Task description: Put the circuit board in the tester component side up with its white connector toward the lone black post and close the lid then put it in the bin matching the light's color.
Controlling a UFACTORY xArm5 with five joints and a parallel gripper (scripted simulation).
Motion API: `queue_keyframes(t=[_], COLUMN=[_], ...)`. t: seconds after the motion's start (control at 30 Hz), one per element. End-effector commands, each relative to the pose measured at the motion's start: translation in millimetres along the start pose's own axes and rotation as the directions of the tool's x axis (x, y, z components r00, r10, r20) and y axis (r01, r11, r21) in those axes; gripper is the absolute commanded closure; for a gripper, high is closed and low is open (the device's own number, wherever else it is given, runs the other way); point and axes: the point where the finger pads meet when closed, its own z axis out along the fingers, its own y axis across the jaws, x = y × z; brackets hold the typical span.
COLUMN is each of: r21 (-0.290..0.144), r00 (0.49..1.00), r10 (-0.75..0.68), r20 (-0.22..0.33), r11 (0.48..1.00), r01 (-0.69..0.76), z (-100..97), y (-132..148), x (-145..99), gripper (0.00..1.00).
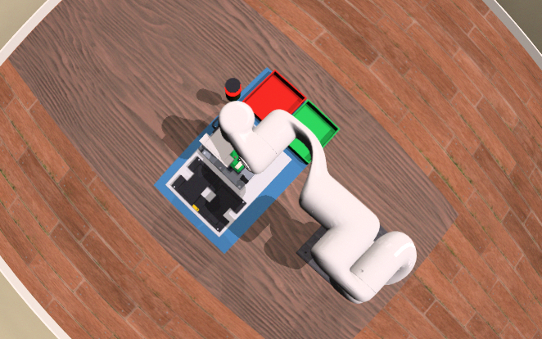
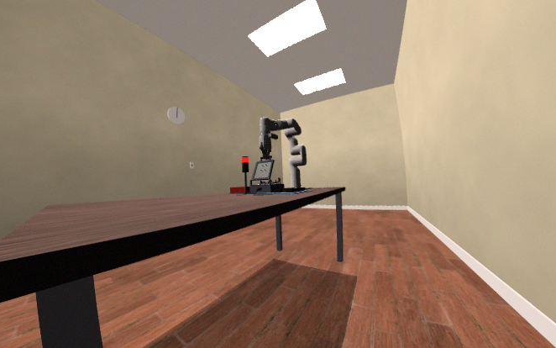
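The signal light (image 1: 232,89) glows red; it also shows in the exterior view (image 2: 244,160). The tester (image 1: 232,173) stands on the blue mat with its grey lid raised steeply (image 2: 262,169). A small part of the green circuit board (image 1: 235,164) shows in the tester; the arm hides the remainder. My gripper (image 2: 265,156) points down just above the lid's top edge, fingers slightly apart, and nothing shows between them. In the top view the wrist hides the fingers. The black tray (image 1: 207,198) is empty.
The red bin (image 1: 273,97) and the green bin (image 1: 313,126) stand side by side at the mat's far edge, both empty. The arm's upper link passes over the green bin. The robot base (image 1: 365,261) sits at the table's near right.
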Motion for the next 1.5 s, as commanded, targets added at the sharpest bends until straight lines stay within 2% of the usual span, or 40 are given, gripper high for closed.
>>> queue_keyframes(t=[0.0, 0.33, 0.37, 1.47], r21=[-0.004, -0.004, -0.004, -0.004], r00=[1.0, 1.0, 1.0, 1.0], r10=[0.0, 0.0, 0.0, 0.0], r20=[0.0, 0.0, 0.0, 0.0], r11=[1.0, 1.0, 1.0, 1.0], r01=[0.0, 0.0, 0.0, 0.0], z=[-1.2, -1.0, -1.0, -1.0], y=[0.8, 0.7, 0.7, 0.7], x=[0.0, 0.0, 0.0, 0.0], gripper=[0.72, 0.72, 1.0, 1.0])
